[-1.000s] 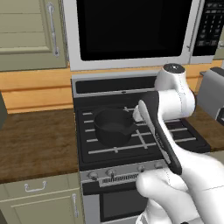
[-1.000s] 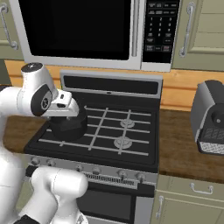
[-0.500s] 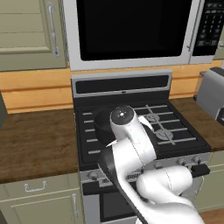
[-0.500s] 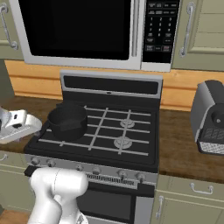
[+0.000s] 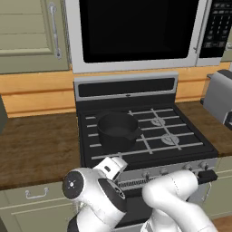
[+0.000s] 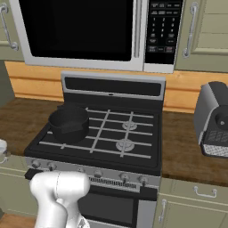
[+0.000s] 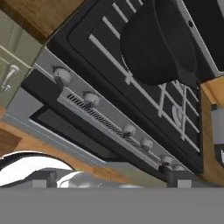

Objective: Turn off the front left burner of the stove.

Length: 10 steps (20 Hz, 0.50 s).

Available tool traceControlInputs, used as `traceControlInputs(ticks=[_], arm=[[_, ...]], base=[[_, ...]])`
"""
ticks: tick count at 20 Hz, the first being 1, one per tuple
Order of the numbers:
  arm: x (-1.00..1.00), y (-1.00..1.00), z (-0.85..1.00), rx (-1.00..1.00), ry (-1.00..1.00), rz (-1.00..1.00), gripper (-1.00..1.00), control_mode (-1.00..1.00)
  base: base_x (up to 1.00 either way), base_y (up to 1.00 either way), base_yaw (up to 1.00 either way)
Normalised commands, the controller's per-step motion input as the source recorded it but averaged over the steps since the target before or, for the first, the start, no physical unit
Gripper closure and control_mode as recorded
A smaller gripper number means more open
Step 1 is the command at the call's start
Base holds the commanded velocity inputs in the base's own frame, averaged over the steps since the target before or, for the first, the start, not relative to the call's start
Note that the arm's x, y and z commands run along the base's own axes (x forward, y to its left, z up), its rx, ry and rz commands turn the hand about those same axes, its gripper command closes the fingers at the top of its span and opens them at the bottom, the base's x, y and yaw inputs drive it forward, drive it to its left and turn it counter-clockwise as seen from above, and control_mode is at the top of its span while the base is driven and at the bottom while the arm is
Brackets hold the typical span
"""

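Five small round knobs can be counted on the silver front strip (image 7: 109,120) of the stove (image 6: 113,87); there may be a sixth at the far end, but it is too blurred to confirm.

- **Burner location:** the front left burner (image 5: 102,155) is the near-left section of the black cooktop. A dark pot (image 7: 153,48) stands on the left grates, over or just behind it; which of the two I cannot tell. No flame is discernible.
- **Where to take hold:** the likely target is the endmost knob on the left (image 7: 62,75), though no markings are legible to confirm which burner it serves.
- **Handling (judgement):** the knob is rigid, smooth and small, so it should be pinched squarely across its rim. It turns on a fixed shaft, so the hand must roll about the knob's axis and not drag sideways. The smooth finish could slip under a light pinch. The pot needs no touching.
- **End effector:** the end effector (image 5: 113,166) sits low in front of the stove, near the left end of the strip and apart from it. Its fingertips show at the bottom of the hand view, set well apart, so they are spread.
- **Also cut off:** the oven door below the strip, largely blocked by the arm in both base views.
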Motion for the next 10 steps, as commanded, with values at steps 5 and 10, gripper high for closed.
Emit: traceControlInputs(ticks=[5,10], arm=[[0.08,0.54,-0.54,-0.19,0.00,0.08,-1.00,-1.00],[0.40,0.00,-0.27,-0.06,-0.06,0.00,-1.00,-1.00]], base=[[0.00,0.00,0.00],[0.00,0.00,0.00]])
